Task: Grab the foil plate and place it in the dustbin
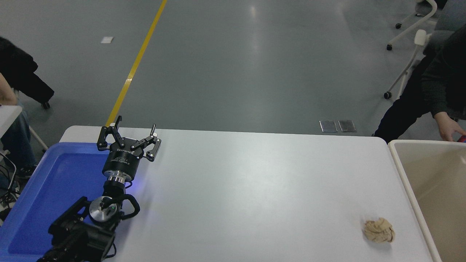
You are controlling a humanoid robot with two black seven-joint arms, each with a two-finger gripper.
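The foil plate is not in view. The dustbin (433,182), a deep beige bin with a thick rim, stands at the table's right edge and runs out of the picture; what I see of its inside holds nothing. My left gripper (135,124) is open and empty, held over the far right corner of the blue tray at the left. My right arm is out of view.
A shallow blue tray (54,189) lies at the left under my left arm. A crumpled tan paper ball (379,230) lies on the white table (255,182) near the dustbin. A person's hand (449,127) reaches just beyond the dustbin's far rim. Another person sits at the far left.
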